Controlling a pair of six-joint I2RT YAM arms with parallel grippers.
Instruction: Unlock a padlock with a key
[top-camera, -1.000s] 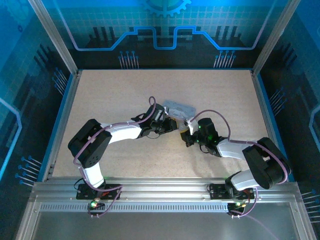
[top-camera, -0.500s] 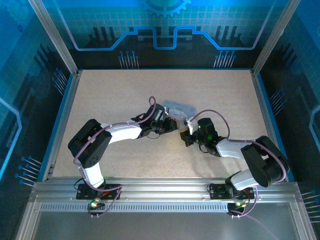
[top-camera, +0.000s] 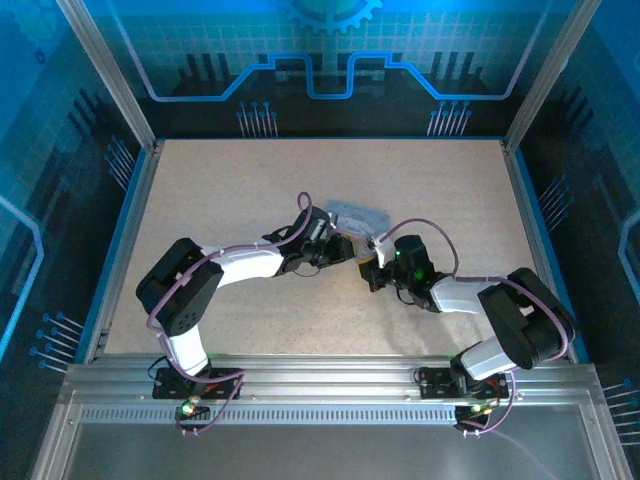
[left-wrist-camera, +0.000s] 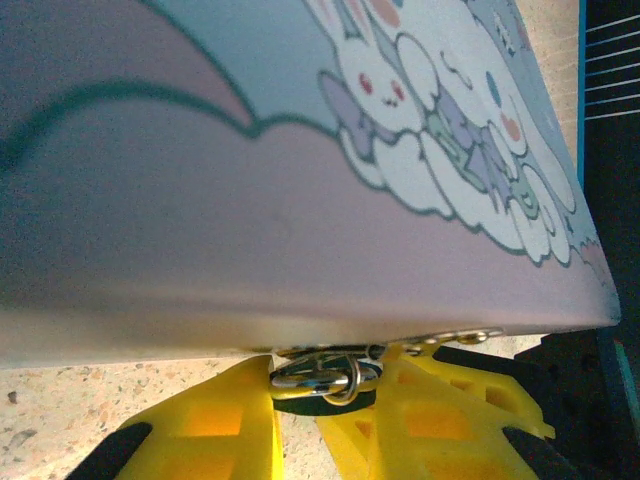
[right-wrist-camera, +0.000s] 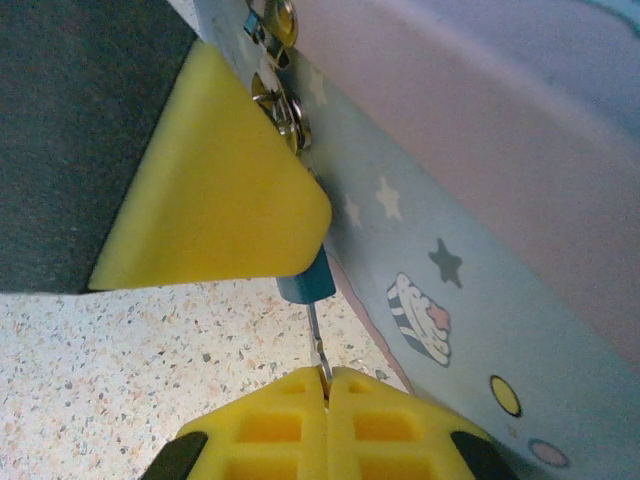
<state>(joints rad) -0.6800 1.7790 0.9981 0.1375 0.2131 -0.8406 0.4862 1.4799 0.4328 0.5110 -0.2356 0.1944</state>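
The padlock (left-wrist-camera: 312, 400) is a tiny dark body with a shiny ring, hanging at the hasp of the pale cartoon tin (left-wrist-camera: 300, 180). My left gripper (left-wrist-camera: 325, 378) is shut on it, one yellow finger on each side. In the right wrist view its dark end (right-wrist-camera: 308, 282) pokes out below a left finger (right-wrist-camera: 220, 190). The thin grey key (right-wrist-camera: 316, 338) runs from that end down into my right gripper (right-wrist-camera: 327, 376), which is shut on it. From above, the left gripper (top-camera: 344, 252) and right gripper (top-camera: 370, 266) meet just in front of the tin (top-camera: 358, 214).
The tin's side wall (right-wrist-camera: 480, 200) stands close beside the key and the right fingers. Speckled tabletop (top-camera: 230, 190) spreads all round the tin. Blue walls and a metal frame (top-camera: 520, 130) enclose the table.
The right arm's wrist and elbow have crept slightly left and toward the tin. The left arm and the tin have kept their places.
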